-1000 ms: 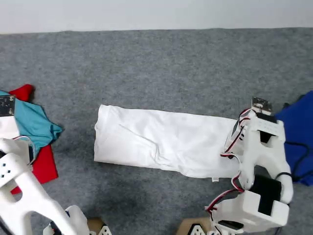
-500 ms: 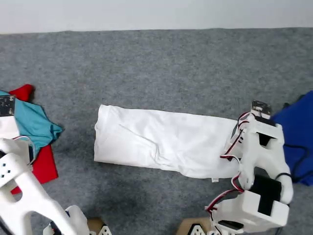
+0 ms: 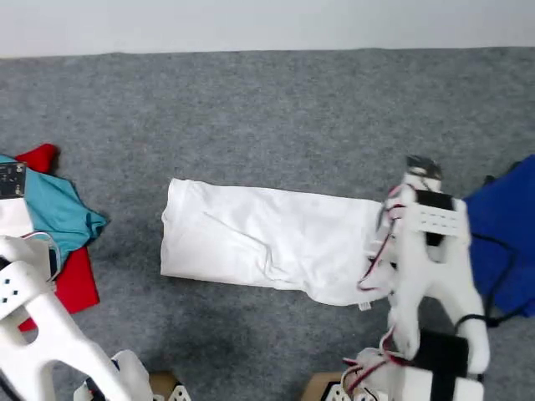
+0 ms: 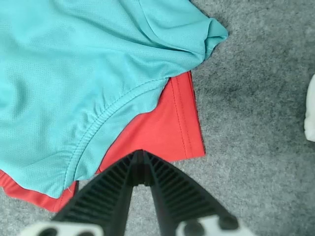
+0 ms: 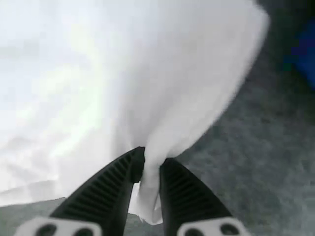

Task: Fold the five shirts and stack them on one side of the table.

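White shirt (image 3: 267, 244): folded lengthwise, 3 o'clock edge clamped by right gripper (image 5: 150, 161).
Left gripper (image 4: 141, 158): closed, empty.
Stack: not started.

The bench (image 3: 276, 109) surface is speckled grey. All shirts are plain, without print: white shirt (image 3: 267, 242), teal shirt (image 3: 54, 209), red shirt (image 3: 75, 284), blue shirt (image 3: 514, 217). Left claw (image 4: 139, 157) and right claw (image 5: 146, 157) are ribbed black; arm housings (image 3: 435, 259) are white.
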`<state>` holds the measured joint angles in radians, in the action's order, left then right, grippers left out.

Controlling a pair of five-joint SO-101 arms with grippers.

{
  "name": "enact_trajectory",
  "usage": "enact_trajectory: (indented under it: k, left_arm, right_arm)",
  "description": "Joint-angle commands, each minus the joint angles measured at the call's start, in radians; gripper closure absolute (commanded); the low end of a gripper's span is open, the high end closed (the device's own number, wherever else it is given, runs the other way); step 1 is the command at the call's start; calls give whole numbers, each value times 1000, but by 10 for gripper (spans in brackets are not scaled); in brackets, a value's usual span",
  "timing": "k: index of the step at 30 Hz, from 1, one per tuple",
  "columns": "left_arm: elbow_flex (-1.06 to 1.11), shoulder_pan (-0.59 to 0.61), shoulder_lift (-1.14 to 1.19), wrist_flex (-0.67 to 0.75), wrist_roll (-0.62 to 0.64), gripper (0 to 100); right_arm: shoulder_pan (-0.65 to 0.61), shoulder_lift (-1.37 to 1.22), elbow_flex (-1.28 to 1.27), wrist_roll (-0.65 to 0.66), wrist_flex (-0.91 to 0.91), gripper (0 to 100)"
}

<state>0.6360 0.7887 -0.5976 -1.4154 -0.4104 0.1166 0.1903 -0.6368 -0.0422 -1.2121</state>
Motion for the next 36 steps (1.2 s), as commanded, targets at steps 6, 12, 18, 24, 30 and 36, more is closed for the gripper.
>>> enact_trajectory:
  k: [6,12,18,24,30,36]
  left_arm:
    - [-13,-8,-31,0,-6,996]
    - [-13,-6,-31,-54,-6,996]
    - [-13,-5,-31,-54,-6,996]
    - [-10,-2,-31,-55,-6,996]
    - [-7,-2,-31,-52,-6,996]
    - [-7,-2,-31,-52,-6,996]
  right_arm:
    - [-321,79,117,-11,38,988]
    - [-476,-30,281,-8,71,989]
    - [-619,-237,503,-3,38,989]
    - [-754,-456,760,-2,-16,989]
    - [-886,-664,1059,-2,-99,989]
    - [-970,-866,1304,2,-176,989]
